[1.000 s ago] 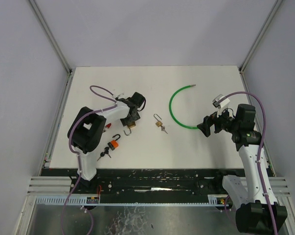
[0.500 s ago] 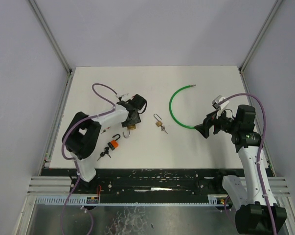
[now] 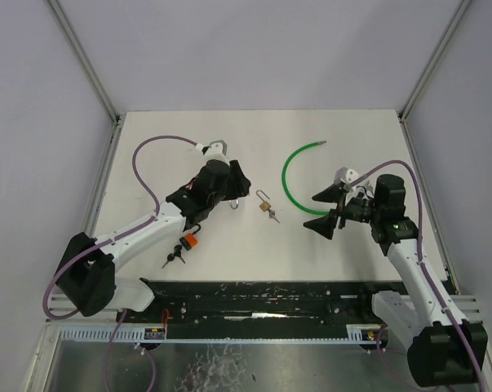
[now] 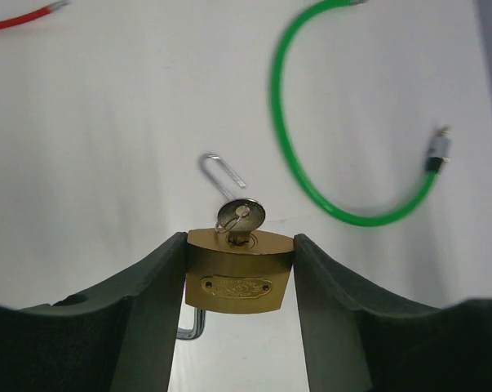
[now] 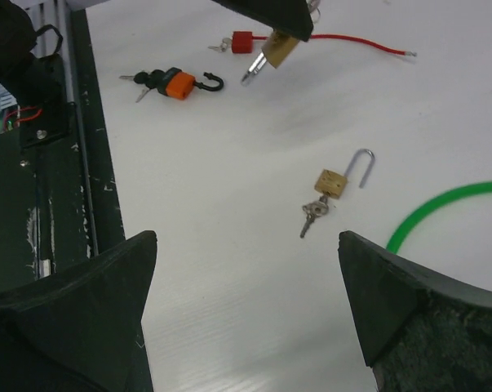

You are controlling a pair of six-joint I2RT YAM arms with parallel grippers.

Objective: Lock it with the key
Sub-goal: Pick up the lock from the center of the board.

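A brass padlock [image 4: 239, 282] hangs between the fingers of my left gripper [image 4: 239, 245], which is shut on its body, above the table. A silver key [image 4: 240, 217] stands in its keyhole, facing away from the wrist. Its open shackle [image 4: 192, 322] shows behind the body. From above, the left gripper [image 3: 229, 184] is left of centre. The right wrist view shows the held padlock [image 5: 278, 47] at its top edge. My right gripper [image 3: 312, 211] is open with nothing in it, pointing left towards the table's middle, well apart from the lock.
A smaller brass padlock [image 3: 264, 207] with keys [image 5: 313, 216] lies at mid-table, between the two grippers. A green cable [image 3: 299, 184] curves behind the right gripper. Near the front left lie an orange padlock [image 3: 188, 242], a red padlock [image 5: 242, 41] and a red cable [image 5: 360, 42].
The left arm has stretched out and raised the brass padlock off the table, carrying it slightly right. The right gripper has moved left and turned its open jaws towards the table's middle.
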